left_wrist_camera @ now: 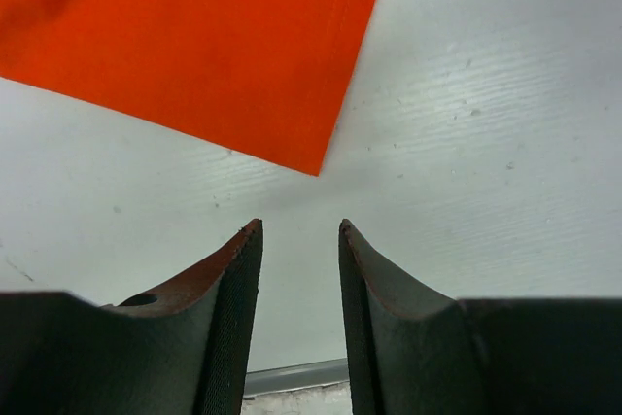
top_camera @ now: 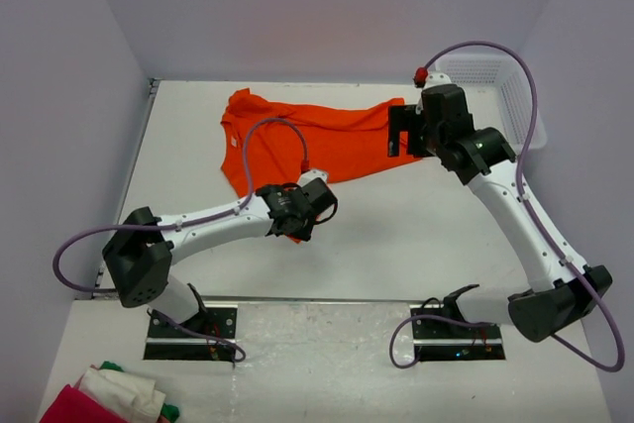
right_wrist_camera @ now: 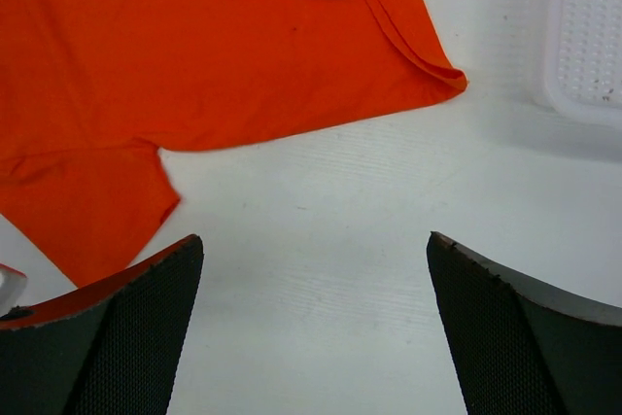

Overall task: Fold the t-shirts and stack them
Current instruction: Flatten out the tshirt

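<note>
One bright orange t-shirt point(top_camera: 307, 141) lies spread and a little rumpled on the white table, at the back middle. My left gripper point(top_camera: 295, 225) hangs low over its near hem corner. In the left wrist view that corner of the t-shirt point(left_wrist_camera: 194, 46) lies just ahead of the left gripper point(left_wrist_camera: 299, 230), whose jaws stand narrowly apart with only bare table between them. My right gripper point(top_camera: 400, 132) hovers at the shirt's right end. In the right wrist view the right gripper point(right_wrist_camera: 316, 245) is wide open over bare table, with the t-shirt point(right_wrist_camera: 214, 55) and its sleeve just beyond.
A white plastic basket point(top_camera: 495, 81) stands at the back right corner, its rim close to the right gripper, and shows as the basket point(right_wrist_camera: 583, 36) in the right wrist view. A red, white and green cloth pile point(top_camera: 109, 398) lies at the near left, off the table top.
</note>
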